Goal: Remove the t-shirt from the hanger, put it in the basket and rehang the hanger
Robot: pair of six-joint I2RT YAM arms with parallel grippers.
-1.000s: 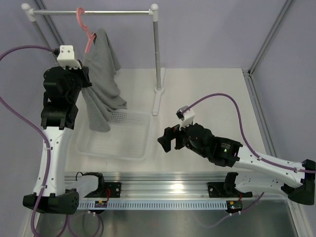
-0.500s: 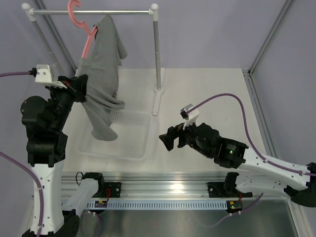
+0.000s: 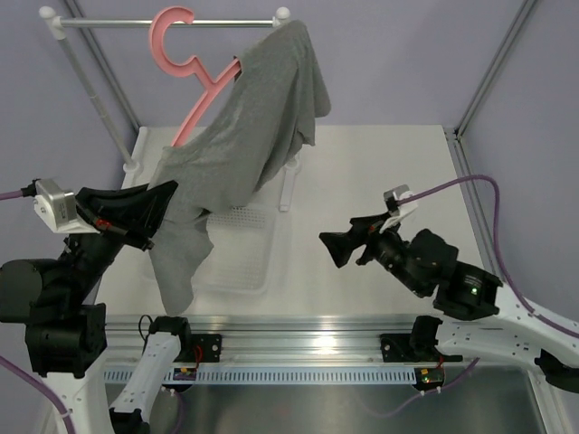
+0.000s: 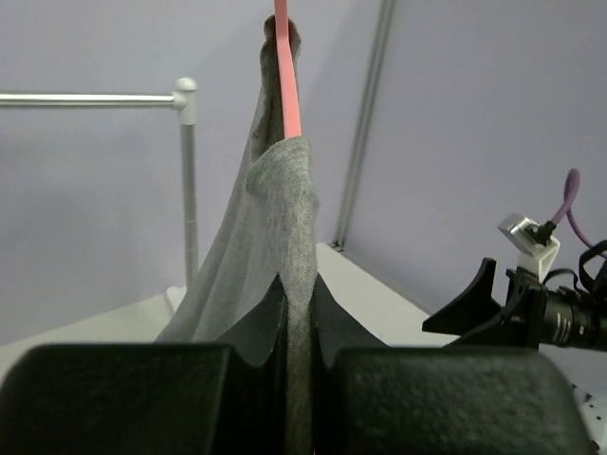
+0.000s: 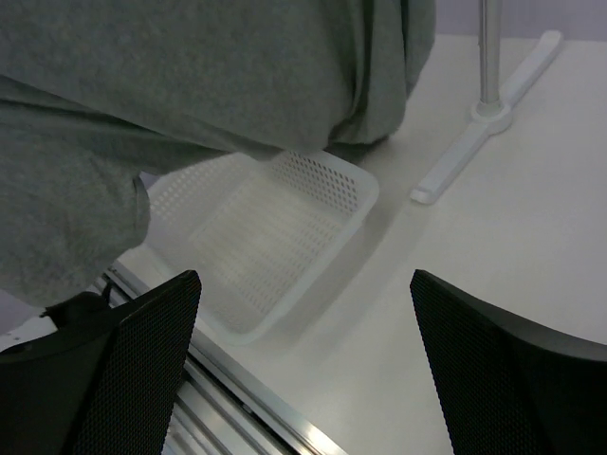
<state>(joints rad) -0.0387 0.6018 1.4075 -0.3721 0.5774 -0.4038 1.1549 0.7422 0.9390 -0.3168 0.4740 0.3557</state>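
I am pinching a fold of the t-shirt (image 3: 244, 136) between the pressed-together fingers of my left gripper (image 3: 156, 206). I am holding it low and to the near left, so the cloth is running taut away from the hanger (image 3: 194, 81), which is tilting up by the rail (image 3: 163, 23); whether its hook is catching the rail I cannot quite tell. The shirt is draping over one hanger arm, its tail dangling above the basket (image 3: 270, 249). My right gripper (image 3: 336, 250) is hovering spread, gripping nothing, facing the cloth, probably ready for a second grip. The basket is showing nothing inside wherever the shirt is not hiding it.
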